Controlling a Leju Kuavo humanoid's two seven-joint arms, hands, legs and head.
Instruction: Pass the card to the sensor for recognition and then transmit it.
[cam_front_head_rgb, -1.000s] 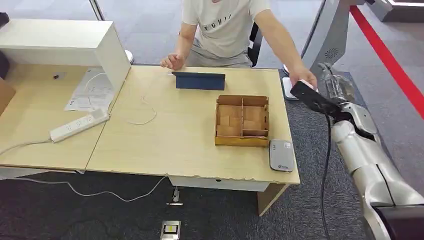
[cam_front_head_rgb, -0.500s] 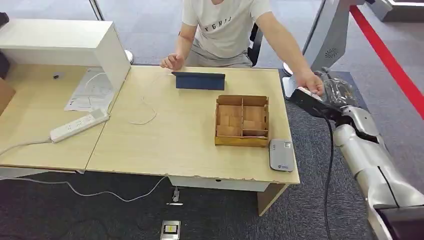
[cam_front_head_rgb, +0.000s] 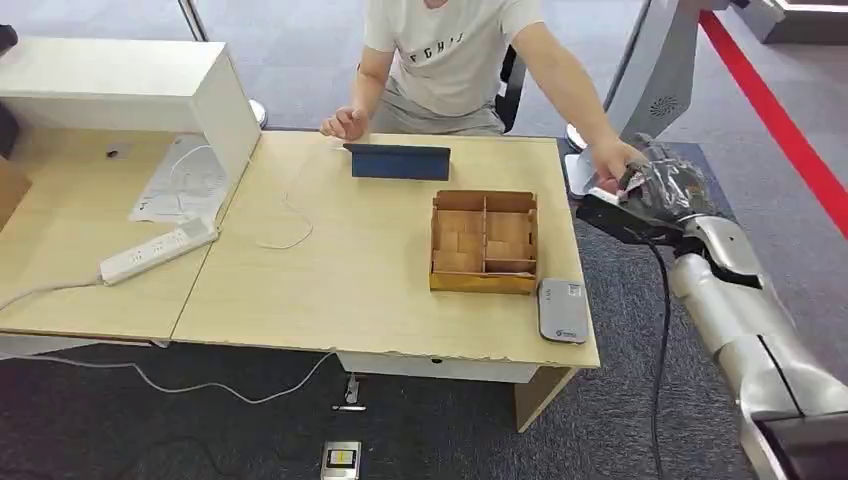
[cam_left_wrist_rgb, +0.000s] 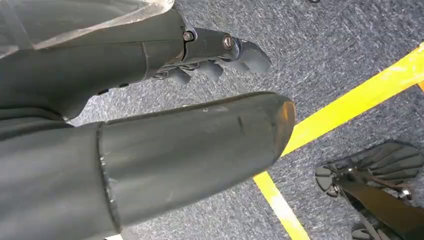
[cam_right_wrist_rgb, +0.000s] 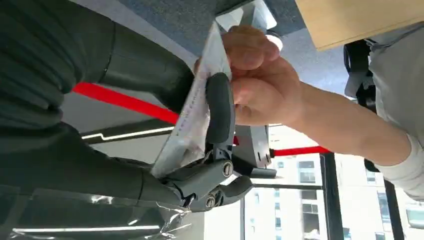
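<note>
Right robot hand (cam_right_wrist_rgb: 200, 150) pinches card (cam_right_wrist_rgb: 192, 112), person's hand (cam_right_wrist_rgb: 260, 85) partly hiding it.

I see a wooden divided box (cam_front_head_rgb: 484, 241), power strip (cam_front_head_rgb: 158, 250) and dark tablet (cam_front_head_rgb: 398, 161) on the desk (cam_front_head_rgb: 340, 290).

Looking like an office or demo hall: pale wooden bench (cam_front_head_rgb: 330, 280) standing on grey carpet (cam_front_head_rgb: 640, 400), power strip (cam_front_head_rgb: 158, 250) and papers (cam_front_head_rgb: 185, 180) lying on it, red barrier belt (cam_front_head_rgb: 775, 120) running past, person (cam_front_head_rgb: 450, 60) sitting behind.
</note>
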